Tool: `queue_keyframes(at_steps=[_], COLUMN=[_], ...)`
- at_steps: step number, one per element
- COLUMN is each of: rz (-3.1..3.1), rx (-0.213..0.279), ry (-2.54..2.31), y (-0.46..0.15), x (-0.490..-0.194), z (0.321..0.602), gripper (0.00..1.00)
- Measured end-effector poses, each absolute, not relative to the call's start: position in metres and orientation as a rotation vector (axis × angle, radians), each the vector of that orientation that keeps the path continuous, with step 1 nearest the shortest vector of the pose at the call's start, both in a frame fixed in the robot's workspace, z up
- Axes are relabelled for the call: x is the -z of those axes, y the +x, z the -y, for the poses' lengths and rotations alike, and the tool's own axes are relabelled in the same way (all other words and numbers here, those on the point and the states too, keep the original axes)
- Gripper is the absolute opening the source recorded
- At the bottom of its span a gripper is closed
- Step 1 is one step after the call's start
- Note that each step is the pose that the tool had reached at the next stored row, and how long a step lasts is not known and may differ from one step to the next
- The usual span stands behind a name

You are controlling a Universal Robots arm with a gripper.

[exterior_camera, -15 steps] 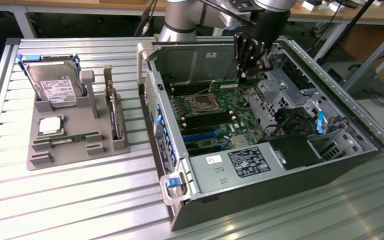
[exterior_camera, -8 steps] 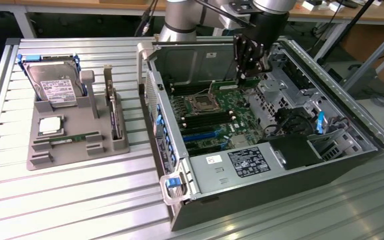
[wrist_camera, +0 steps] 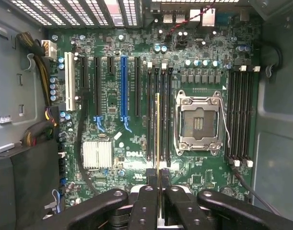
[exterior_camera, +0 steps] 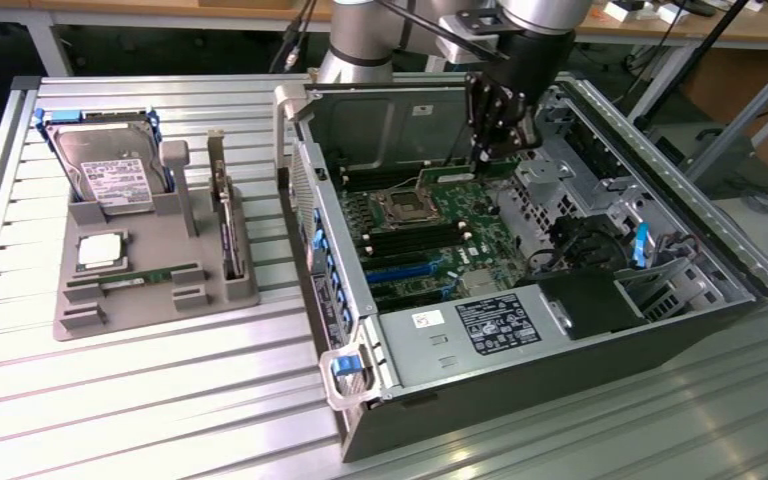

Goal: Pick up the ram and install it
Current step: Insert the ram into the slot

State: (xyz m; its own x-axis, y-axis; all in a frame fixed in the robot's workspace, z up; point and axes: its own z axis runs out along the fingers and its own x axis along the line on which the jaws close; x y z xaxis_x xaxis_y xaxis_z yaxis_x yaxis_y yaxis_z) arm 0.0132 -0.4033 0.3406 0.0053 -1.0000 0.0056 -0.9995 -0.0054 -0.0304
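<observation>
My gripper (wrist_camera: pixel 158 173) is shut on the ram (wrist_camera: pixel 158 134). The ram is a thin stick seen edge-on, running out from between the black fingers (wrist_camera: pixel 148 191). It hangs over the long black memory slots (wrist_camera: pixel 160 115) beside the empty processor socket (wrist_camera: pixel 200 123) on the green motherboard (wrist_camera: pixel 132 158). I cannot tell whether it touches a slot. In the exterior view the gripper (exterior_camera: pixel 498 140) reaches down into the open computer case (exterior_camera: pixel 518 400), just above the motherboard (exterior_camera: pixel 444 225).
A grey tray (exterior_camera: pixel 157 300) at the exterior view's left holds a hard drive (exterior_camera: pixel 111 175), a silver processor chip (exterior_camera: pixel 100 250), an upright card (exterior_camera: pixel 228 225) and a thin green strip (exterior_camera: pixel 151 276). The case walls and black cables (wrist_camera: pixel 81 143) close in around the gripper.
</observation>
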Motion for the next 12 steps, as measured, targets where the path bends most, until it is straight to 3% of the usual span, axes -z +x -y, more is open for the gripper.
queue_keyframes(at_steps=[12], rz=[-2.203], rx=[0.04], ry=[-2.215], y=[0.0132], x=[-0.3317], z=[0.4033], gripper=[0.13])
